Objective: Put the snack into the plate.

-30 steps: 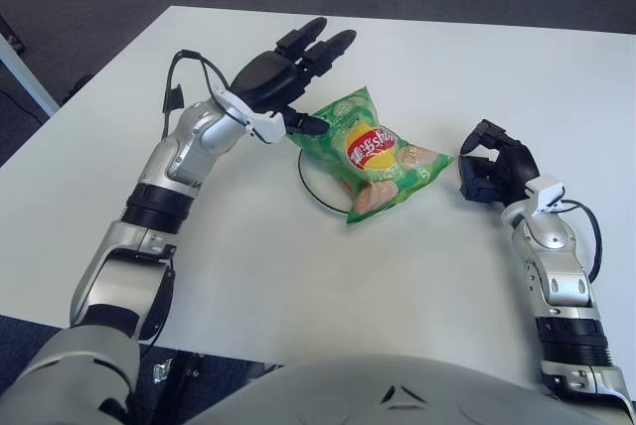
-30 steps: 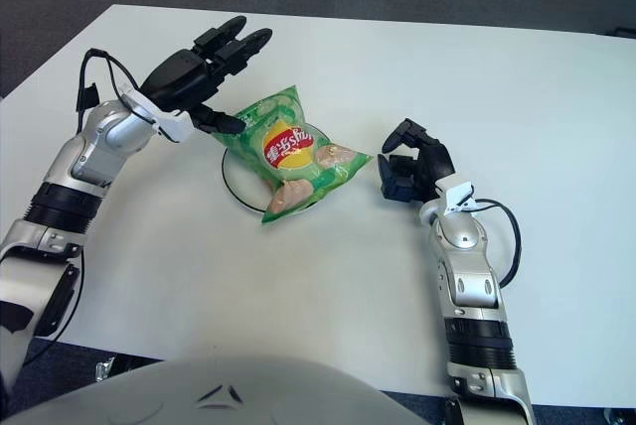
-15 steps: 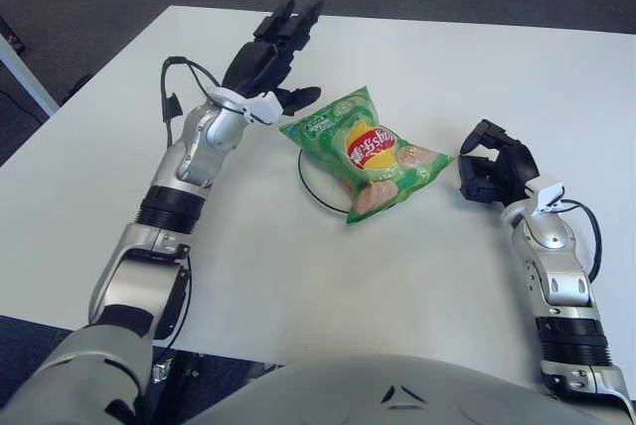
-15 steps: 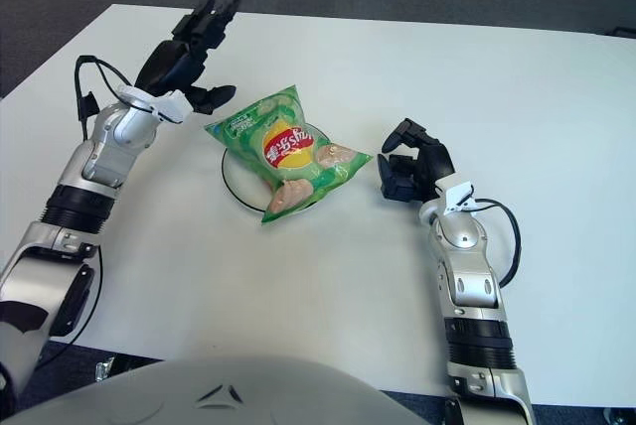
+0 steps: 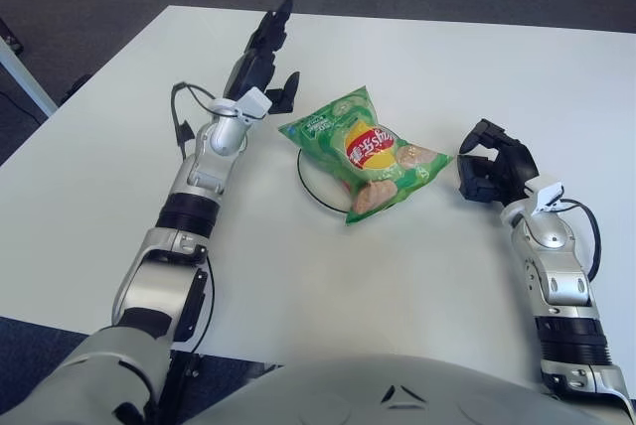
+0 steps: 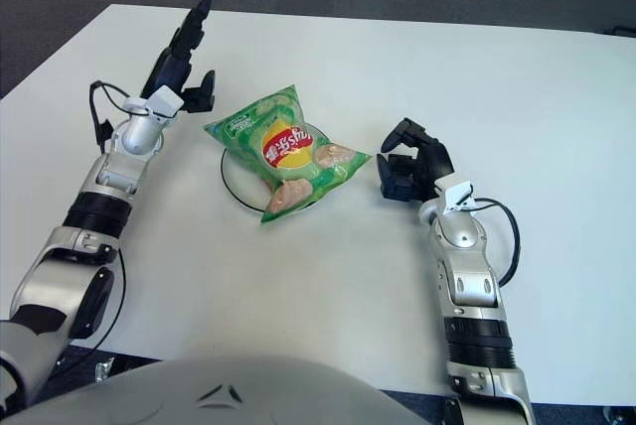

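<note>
The left robot hand (image 5: pixel 263 63) is raised beside the snack (image 5: pixel 366 152), fingers extended, grasping nothing. The snack lies across the plate (image 5: pixel 310 185) on the desk (image 5: pixel 417 266), overhanging its rim on the right. The right robot hand (image 5: pixel 494 165), loosely curled and empty, sits nearby; a stray nudge could slide the bag off.

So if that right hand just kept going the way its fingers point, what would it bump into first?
Most likely the snack bag. The right hand curls its fingers leftward toward the bag lying over the plate, with only bare table between them. Its height above the table is unclear.
</note>
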Controlling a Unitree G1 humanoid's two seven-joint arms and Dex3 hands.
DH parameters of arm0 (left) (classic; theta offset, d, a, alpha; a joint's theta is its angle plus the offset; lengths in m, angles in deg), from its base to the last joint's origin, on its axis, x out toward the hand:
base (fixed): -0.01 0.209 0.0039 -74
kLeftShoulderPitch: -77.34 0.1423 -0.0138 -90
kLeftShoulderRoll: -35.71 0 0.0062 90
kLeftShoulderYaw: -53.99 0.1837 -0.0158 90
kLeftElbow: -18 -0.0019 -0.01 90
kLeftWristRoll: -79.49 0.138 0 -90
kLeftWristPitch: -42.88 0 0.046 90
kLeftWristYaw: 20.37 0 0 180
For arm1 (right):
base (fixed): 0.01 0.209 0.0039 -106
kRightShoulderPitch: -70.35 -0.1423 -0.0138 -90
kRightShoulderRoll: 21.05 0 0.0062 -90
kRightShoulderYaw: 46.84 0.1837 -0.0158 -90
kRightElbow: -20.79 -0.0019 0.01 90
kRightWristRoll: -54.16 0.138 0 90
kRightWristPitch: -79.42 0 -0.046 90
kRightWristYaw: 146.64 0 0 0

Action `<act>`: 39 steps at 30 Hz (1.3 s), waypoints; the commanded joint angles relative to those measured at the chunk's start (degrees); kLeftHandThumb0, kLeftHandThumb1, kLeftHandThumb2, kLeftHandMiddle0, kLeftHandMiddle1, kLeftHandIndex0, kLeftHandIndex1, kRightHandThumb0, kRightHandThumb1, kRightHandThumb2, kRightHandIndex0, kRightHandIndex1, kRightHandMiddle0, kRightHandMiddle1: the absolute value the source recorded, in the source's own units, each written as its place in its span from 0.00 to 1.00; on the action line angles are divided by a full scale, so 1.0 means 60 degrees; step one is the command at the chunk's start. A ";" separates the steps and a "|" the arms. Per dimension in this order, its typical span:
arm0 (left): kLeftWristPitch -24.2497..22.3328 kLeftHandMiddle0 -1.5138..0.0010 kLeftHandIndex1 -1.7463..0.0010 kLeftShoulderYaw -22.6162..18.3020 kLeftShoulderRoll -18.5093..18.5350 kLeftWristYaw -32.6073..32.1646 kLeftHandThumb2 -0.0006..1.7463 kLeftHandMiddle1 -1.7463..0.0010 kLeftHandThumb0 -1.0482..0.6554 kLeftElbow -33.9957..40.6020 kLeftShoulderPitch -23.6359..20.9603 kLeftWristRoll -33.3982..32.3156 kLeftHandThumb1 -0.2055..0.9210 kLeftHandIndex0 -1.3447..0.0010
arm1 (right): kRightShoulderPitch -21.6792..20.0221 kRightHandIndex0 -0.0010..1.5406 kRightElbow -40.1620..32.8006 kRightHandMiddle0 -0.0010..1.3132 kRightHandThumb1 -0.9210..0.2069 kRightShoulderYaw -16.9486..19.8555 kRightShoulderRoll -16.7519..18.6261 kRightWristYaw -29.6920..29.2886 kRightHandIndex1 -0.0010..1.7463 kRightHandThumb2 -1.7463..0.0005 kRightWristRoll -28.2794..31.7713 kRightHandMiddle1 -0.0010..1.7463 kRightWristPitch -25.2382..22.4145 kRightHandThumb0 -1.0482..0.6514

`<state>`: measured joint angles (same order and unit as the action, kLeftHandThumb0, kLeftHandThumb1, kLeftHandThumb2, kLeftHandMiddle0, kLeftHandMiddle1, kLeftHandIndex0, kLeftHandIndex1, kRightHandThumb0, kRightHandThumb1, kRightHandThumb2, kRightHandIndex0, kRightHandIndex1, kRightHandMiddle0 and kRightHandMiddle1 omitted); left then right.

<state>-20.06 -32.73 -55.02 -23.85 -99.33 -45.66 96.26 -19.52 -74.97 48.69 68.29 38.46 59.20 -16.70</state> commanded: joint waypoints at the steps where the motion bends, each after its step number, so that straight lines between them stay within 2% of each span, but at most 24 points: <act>1: 0.0068 0.98 1.00 -0.0377 -0.0304 0.0191 0.68 0.99 0.06 -0.0304 -0.0169 -0.0897 1.00 1.00 | 0.0672 0.79 0.0677 0.41 0.45 -0.0167 0.0020 0.0114 1.00 0.32 -0.0289 1.00 -0.0739 0.35; 4: -0.0029 0.97 1.00 -0.0587 -0.0525 0.0524 0.69 0.99 0.07 -0.0540 -0.0306 -0.1634 1.00 1.00 | 0.0681 0.80 0.0661 0.41 0.46 -0.0168 0.0010 0.0124 1.00 0.31 -0.0298 1.00 -0.0746 0.35; 7: -0.0093 0.97 1.00 -0.0660 -0.0583 0.0711 0.69 0.99 0.07 -0.0578 -0.0322 -0.1922 1.00 1.00 | 0.0698 0.80 0.0643 0.41 0.46 -0.0161 0.0002 0.0142 1.00 0.31 -0.0284 1.00 -0.0748 0.35; 13: -0.0979 0.94 1.00 -0.1039 -0.0823 0.1563 0.70 0.97 0.09 -0.0338 -0.0119 -0.3203 1.00 1.00 | 0.0708 0.80 0.0679 0.41 0.46 -0.0110 0.0005 0.0236 1.00 0.31 -0.0195 1.00 -0.0682 0.35; 17: -0.1843 0.89 0.87 -0.1458 -0.1140 0.2306 0.69 0.95 0.09 0.0000 -0.0027 -0.4530 1.00 1.00 | 0.0694 0.81 0.0746 0.41 0.45 -0.0114 -0.0001 0.0300 1.00 0.32 -0.0211 1.00 -0.0562 0.35; 19: -0.2205 0.86 0.77 -0.1648 -0.1255 0.2631 0.69 0.94 0.09 0.0106 -0.0011 -0.5101 1.00 1.00 | 0.0684 0.82 0.0769 0.42 0.46 -0.0117 -0.0015 0.0334 1.00 0.31 -0.0223 1.00 -0.0548 0.35; 26: -0.3057 0.78 0.61 -0.1807 -0.1193 0.2721 0.66 0.89 0.09 0.0244 -0.0016 -0.5295 1.00 1.00 | 0.0672 0.82 0.0760 0.43 0.48 -0.0082 -0.0005 0.0366 1.00 0.30 -0.0197 1.00 -0.0619 0.35; 27: -0.3175 0.78 0.56 -0.1872 -0.1203 0.2618 0.66 0.81 0.09 0.0206 -0.0040 -0.5308 1.00 1.00 | 0.0672 0.82 0.0753 0.43 0.48 -0.0076 0.0001 0.0360 1.00 0.30 -0.0200 1.00 -0.0633 0.35; 28: -0.3264 0.76 0.43 -0.1921 -0.1212 0.2544 0.66 0.69 0.09 0.0184 -0.0056 -0.5316 1.00 1.00 | 0.0672 0.82 0.0748 0.42 0.47 -0.0071 0.0006 0.0357 1.00 0.30 -0.0203 1.00 -0.0643 0.35; 29: -0.3354 0.75 0.38 -0.2020 -0.1269 0.2411 0.66 0.64 0.09 0.0166 -0.0066 -0.5378 1.00 1.00 | 0.0674 0.82 0.0742 0.42 0.47 -0.0067 0.0013 0.0349 1.00 0.30 -0.0209 1.00 -0.0650 0.35; 30: -0.3419 0.73 0.28 -0.2094 -0.1314 0.2325 0.65 0.52 0.09 0.0162 -0.0071 -0.5417 1.00 0.96 | 0.0674 0.81 0.0738 0.42 0.47 -0.0063 0.0019 0.0343 1.00 0.30 -0.0214 1.00 -0.0655 0.35; 31: -0.3443 0.71 0.22 -0.2208 -0.1416 0.2216 0.65 0.43 0.09 0.0183 -0.0041 -0.5514 1.00 0.94 | 0.0676 0.81 0.0737 0.42 0.46 -0.0062 0.0024 0.0339 1.00 0.31 -0.0219 1.00 -0.0646 0.35; 32: -0.3468 0.69 0.17 -0.2311 -0.1550 0.2070 0.65 0.36 0.10 0.0261 0.0021 -0.5606 1.00 0.90 | 0.0680 0.81 0.0737 0.41 0.46 -0.0061 0.0027 0.0335 1.00 0.31 -0.0225 1.00 -0.0633 0.35; 34: -0.3506 0.61 0.07 -0.2426 -0.1693 0.1933 0.62 0.15 0.12 0.0364 0.0095 -0.5681 1.00 0.75 | 0.0684 0.81 0.0734 0.41 0.46 -0.0069 0.0038 0.0327 1.00 0.31 -0.0236 1.00 -0.0618 0.35; 35: -0.3527 0.59 0.05 -0.2452 -0.1715 0.1915 0.62 0.10 0.13 0.0392 0.0107 -0.5680 1.00 0.70 | 0.0685 0.81 0.0732 0.41 0.45 -0.0075 0.0044 0.0322 1.00 0.31 -0.0242 1.00 -0.0616 0.35; 36: -0.3573 0.58 0.04 -0.2493 -0.1819 0.1772 0.62 0.08 0.13 0.0523 0.0189 -0.5696 1.00 0.68 | 0.0686 0.81 0.0733 0.41 0.45 -0.0080 0.0045 0.0318 1.00 0.31 -0.0252 1.00 -0.0608 0.35; 38: -0.3666 0.48 0.01 -0.2555 -0.2023 0.1419 0.58 0.03 0.15 0.0803 0.0383 -0.5665 1.00 0.57 | 0.0685 0.81 0.0737 0.41 0.45 -0.0087 0.0037 0.0316 1.00 0.32 -0.0268 1.00 -0.0605 0.35; 39: -0.3699 0.46 0.01 -0.2572 -0.2095 0.1219 0.58 0.03 0.16 0.0909 0.0473 -0.5590 1.00 0.55 | 0.0684 0.81 0.0744 0.41 0.45 -0.0095 0.0040 0.0310 1.00 0.32 -0.0279 1.00 -0.0606 0.35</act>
<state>-41.31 -47.55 -65.99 -13.67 -95.98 -44.77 62.52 -19.47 -74.72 49.24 68.23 39.85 59.25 -16.31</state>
